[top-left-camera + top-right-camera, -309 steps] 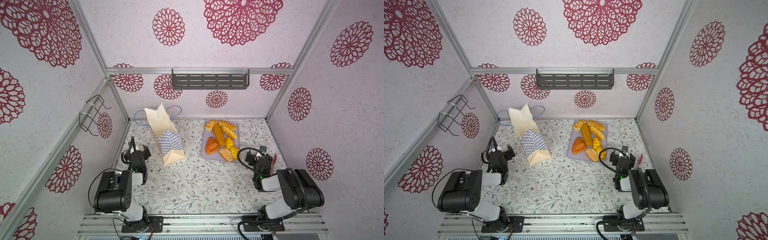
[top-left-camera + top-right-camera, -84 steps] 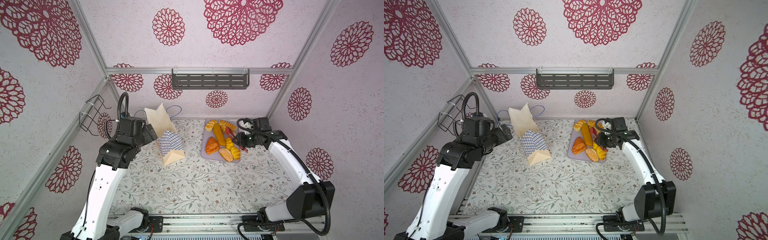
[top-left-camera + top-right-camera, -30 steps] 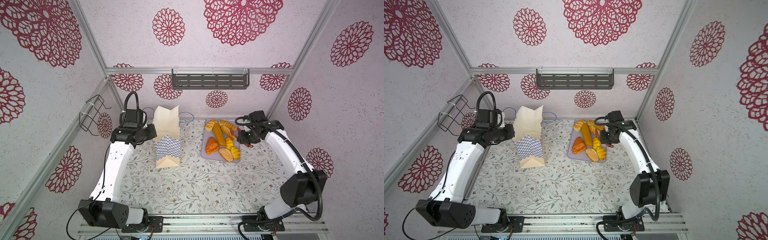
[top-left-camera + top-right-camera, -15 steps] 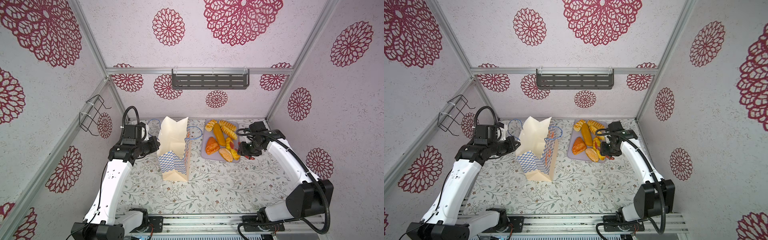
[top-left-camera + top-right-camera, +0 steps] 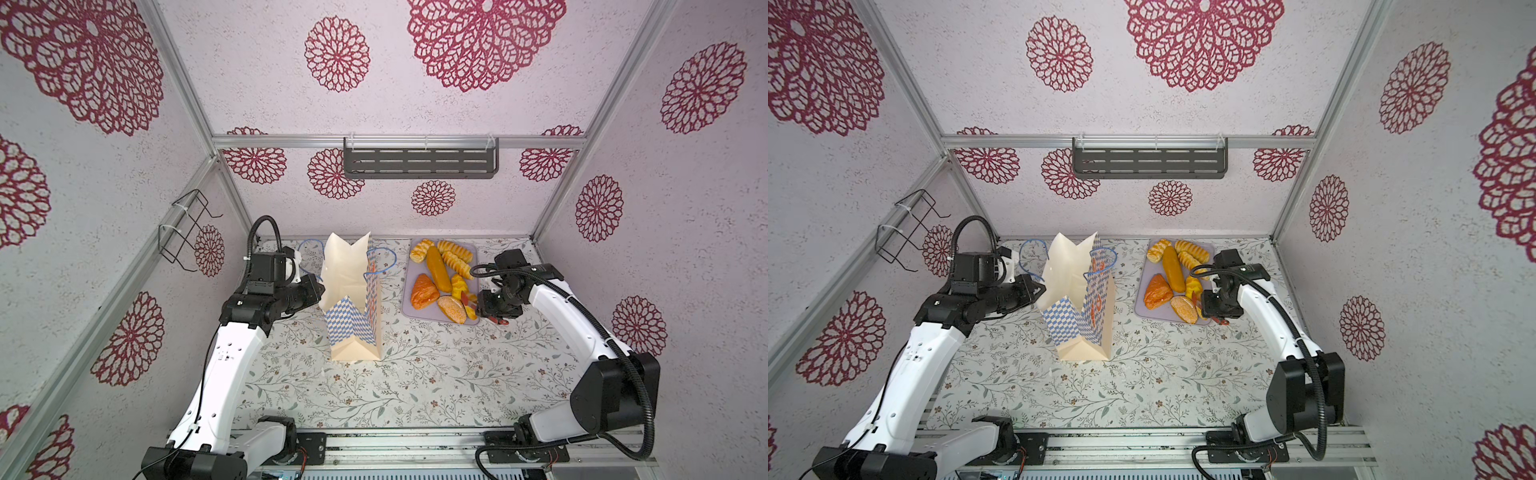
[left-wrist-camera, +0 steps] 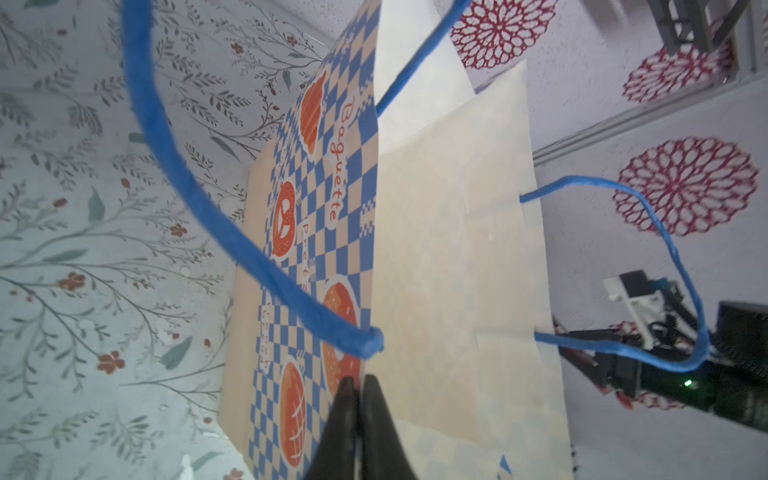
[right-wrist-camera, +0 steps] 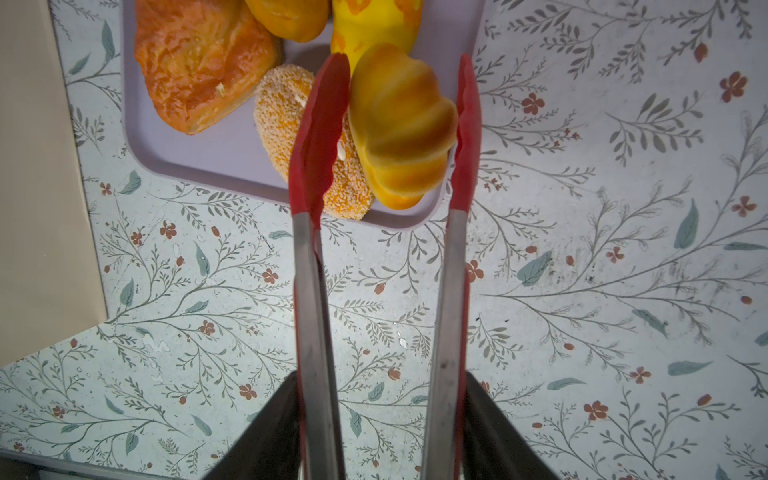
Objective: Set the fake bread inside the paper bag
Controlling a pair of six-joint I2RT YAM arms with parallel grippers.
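The right gripper [image 7: 380, 399] is holding tongs [image 7: 316, 145] open around a bun [image 7: 399, 124]; the left gripper [image 6: 358, 386] is pinching the bag [image 5: 353, 307], steadying it.

The paper bag [image 5: 353, 299] stands upright on the bench [image 5: 415, 374], left of centre in both top views. The tray [image 5: 422, 316] lies to its right and further back, apart from it, with the fake bread [image 5: 438, 268] on it. The left tool [image 5: 318, 286] is at the bag's upper left edge. The right tool [image 5: 492, 309] is at the tray's lower right corner, where its tongs [image 7: 316, 270] reach over the corner with a roll [image 7: 399, 124] between their tips. A shelf [image 5: 419, 163] hangs on the back wall, upper centre.
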